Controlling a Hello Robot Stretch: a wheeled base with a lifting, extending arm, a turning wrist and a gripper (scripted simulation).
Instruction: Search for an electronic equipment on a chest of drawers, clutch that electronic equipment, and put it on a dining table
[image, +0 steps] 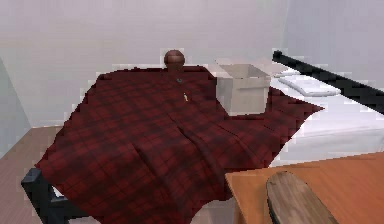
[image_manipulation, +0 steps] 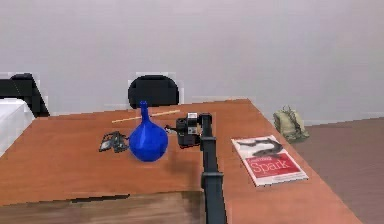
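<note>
Most looks done: small dark item (image_manipulation: 112, 143), likely the electronics, lies on tabletop (image_manipulation: 60, 170) left of vase (image_manipulation: 147, 140); hand (image_manipulation: 180, 131) right of vase, grip and load can't tell.

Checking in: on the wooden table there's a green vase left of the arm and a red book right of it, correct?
No. The vase is blue, not green; the arm side view shows it. It does stand on the wooden table left of the arm, with the red book right of it.
</note>
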